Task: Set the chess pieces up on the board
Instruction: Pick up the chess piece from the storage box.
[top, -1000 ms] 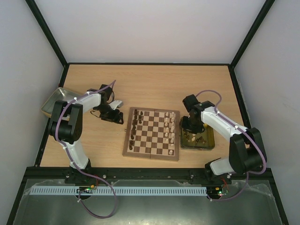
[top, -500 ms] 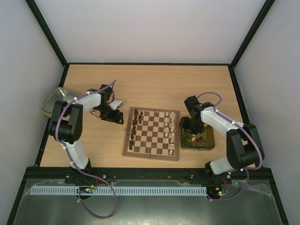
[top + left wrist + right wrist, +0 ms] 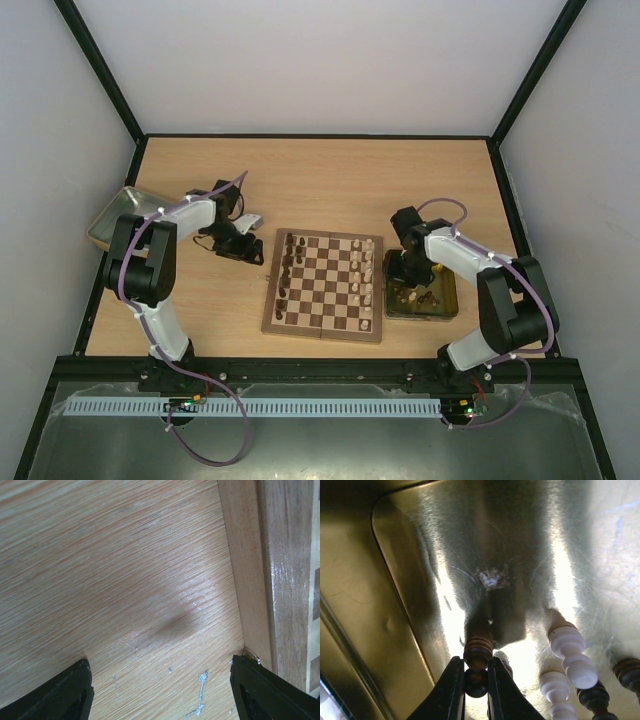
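Clamping a dark chess piece [image 3: 478, 652], right gripper [image 3: 476, 674] sits inside the tray [image 3: 405, 560].

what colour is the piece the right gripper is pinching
Dark brown. The chess piece in the right gripper shows best in the right wrist view.

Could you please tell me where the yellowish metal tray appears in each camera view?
Top external: the yellowish rectangular metal tray lies right of the square wooden chessboard, under the right claw.
Left wrist: not in it.
Right wrist: its shiny floor fills the picture.
Shared landmark: the right claw, shut on a dark brown chess piece inside the tray.
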Motion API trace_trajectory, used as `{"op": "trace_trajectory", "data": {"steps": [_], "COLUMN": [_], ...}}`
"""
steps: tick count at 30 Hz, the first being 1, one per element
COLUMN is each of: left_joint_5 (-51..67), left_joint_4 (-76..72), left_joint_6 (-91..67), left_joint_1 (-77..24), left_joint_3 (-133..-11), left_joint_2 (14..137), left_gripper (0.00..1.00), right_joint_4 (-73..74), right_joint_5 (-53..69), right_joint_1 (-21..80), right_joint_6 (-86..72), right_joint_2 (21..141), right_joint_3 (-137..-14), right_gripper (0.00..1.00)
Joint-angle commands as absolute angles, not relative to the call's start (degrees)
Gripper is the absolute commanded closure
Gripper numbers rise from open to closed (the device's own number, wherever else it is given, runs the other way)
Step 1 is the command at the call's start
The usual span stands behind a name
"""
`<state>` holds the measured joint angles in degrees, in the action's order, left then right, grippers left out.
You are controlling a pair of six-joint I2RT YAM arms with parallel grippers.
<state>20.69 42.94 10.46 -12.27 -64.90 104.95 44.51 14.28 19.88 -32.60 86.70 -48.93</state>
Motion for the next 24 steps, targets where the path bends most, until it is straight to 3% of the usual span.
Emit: {"op": "trace_trajectory", "data": {"steps": [1,12,24], "left_joint_5": [18.44,18.63,18.22], "left_joint_4": [42.19,42.19,41.93], "left_joint_6": [10.37,10.7,10.48], "left_joint_1": [-12.66,-12.65,-12.65], "left_joint_3": [-64.15,-64.25,-64.02], "left_joint_2": [108.39,108.5,108.44], "left_gripper": [0.24,0.24,0.24], "right_joint_4": [46.66,59.11,64.94], "right_joint_5": [12.26,8.89,9.14], "right_joint_1": [19.69,20.16,40.22], "right_joint_6": [-31.66,-30.18,-30.89], "right_joint_2": [86.86,83.75,100.17], "right_joint_3": [-50.14,-60.91,-88.73], "right_gripper": [0.93,0.95,0.95]}}
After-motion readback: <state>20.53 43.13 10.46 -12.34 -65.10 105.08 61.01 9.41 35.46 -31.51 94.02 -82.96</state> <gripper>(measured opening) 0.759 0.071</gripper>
